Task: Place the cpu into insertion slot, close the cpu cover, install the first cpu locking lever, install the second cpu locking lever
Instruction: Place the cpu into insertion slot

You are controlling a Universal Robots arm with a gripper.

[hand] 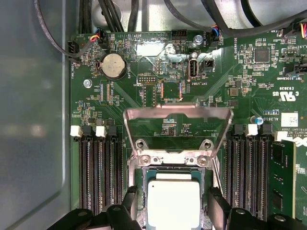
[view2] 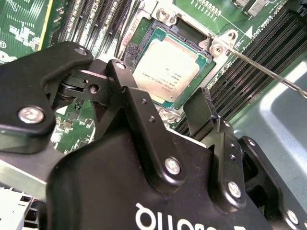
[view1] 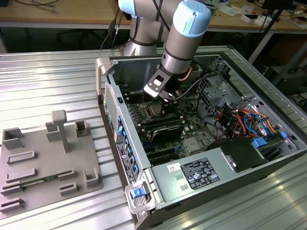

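Closest in the exterior view is the blue latch (view1: 138, 192) on the near corner of the open computer case (view1: 122, 139), which lies on its side on an aluminium table (view1: 48, 76). Just behind the latch, filling the case's six o'clock end, sits the grey power supply (view1: 199, 173). Close beside the case, at its eight o'clock, a grey fixture tray (view1: 43, 163) rests on the table. Further in, the green motherboard (view1: 192, 128) carries black memory slots (view1: 163, 129), and coloured wiring (view1: 244, 120) lies at its three o'clock. The gripper (view1: 167, 96) hangs over the board, with the insertion slot (view1: 156, 111) just at its seven o'clock.

In both wrist views the gripper (hand: 173, 193) (view2: 158, 81) has its jaws spread apart. The black fingers (hand: 132, 201) stand one to each side of the cpu (hand: 172, 203) (view2: 165, 72), and the first wrist view shows a gap between each finger and the chip. The cpu lies flat in the insertion slot (hand: 173, 167) (view2: 184, 33). Beyond it, the cpu cover (hand: 177, 113) stands swung up on its hinge, green board showing through its cut-out centre. In the second wrist view a thin locking lever (view2: 268, 74) slants from the slot's corner out across the memory slots. Farther on, the first wrist view shows a round coin cell (hand: 114, 65). Farthest in the exterior view, the robot arm (view1: 184, 33) rises toward twelve o'clock, before a wooden workbench (view1: 72, 12)
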